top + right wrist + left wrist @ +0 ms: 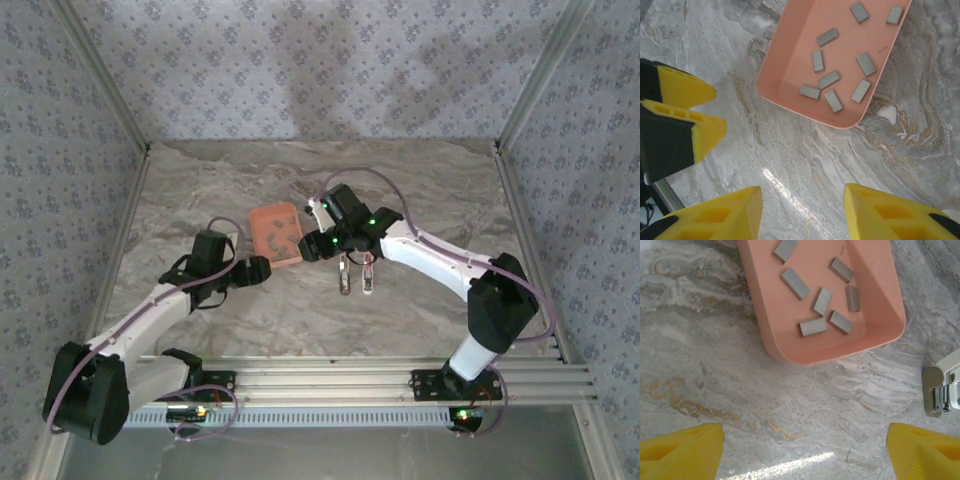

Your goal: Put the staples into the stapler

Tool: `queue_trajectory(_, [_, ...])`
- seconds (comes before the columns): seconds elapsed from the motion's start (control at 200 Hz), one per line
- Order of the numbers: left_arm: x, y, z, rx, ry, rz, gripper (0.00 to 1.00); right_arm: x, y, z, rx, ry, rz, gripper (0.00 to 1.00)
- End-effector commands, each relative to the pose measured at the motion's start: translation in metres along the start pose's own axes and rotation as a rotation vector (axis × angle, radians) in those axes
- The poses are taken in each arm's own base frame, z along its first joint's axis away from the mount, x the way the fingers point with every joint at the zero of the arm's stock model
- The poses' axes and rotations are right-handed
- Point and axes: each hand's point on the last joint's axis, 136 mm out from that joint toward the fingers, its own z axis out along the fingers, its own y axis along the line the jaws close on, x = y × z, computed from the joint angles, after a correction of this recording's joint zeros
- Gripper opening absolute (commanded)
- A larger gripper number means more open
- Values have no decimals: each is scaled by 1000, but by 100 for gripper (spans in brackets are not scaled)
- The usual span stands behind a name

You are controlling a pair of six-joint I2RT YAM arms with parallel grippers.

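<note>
The left gripper (805, 446) hangs over the grey-veined marble table (300, 320), its yellow fingers (682, 450) spread wide with nothing between them. To its right lie two small staplers — one olive-brown, one white and reddish, side by side on the marble, apart from both grippers. Just beyond them the right gripper (802, 215) stands partly open and empty, pointing toward the left one. Farthest back sits the salmon-orange square tray (254, 222), flat on the table just beyond the two grippers — the short dark-grey metal staples (821, 301) lie scattered loose inside it.
</note>
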Motion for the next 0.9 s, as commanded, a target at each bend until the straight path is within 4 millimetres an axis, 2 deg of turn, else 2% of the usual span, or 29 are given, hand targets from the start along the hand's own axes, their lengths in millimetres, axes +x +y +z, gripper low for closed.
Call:
queue_trajectory(0.0, [-35, -23, -8, 47, -62, 81, 82, -2, 0, -4, 5, 15, 28, 47])
queue_trajectory(0.095, [-42, -33, -5, 59, -39, 126, 81, -2, -6, -6, 13, 14, 38, 47])
queue_trajectory(0.21, [-42, -43, 9, 55, 36, 176, 79, 0, -16, -11, 27, 7, 57, 47])
queue_trajectory(0.44, [-34, -71, 51, 31, 200, 341, 75, 7, -34, -23, 49, -10, 90, 47])
queue_trajectory(0.64, [-24, -76, 87, 4, 339, 411, 73, 9, -42, -33, 58, -24, 108, 47])
queue_trajectory(0.66, [-23, -77, 90, 4, 349, 415, 73, 21, -47, -28, 66, 3, 119, 47])
queue_trajectory(0.705, [-21, -79, 96, 11, 368, 423, 73, 23, -49, -29, 68, 2, 124, 47])
queue_trajectory(0.895, [-2, -85, 111, 30, 480, 454, 69, 25, -56, -32, 65, -5, 140, 47])
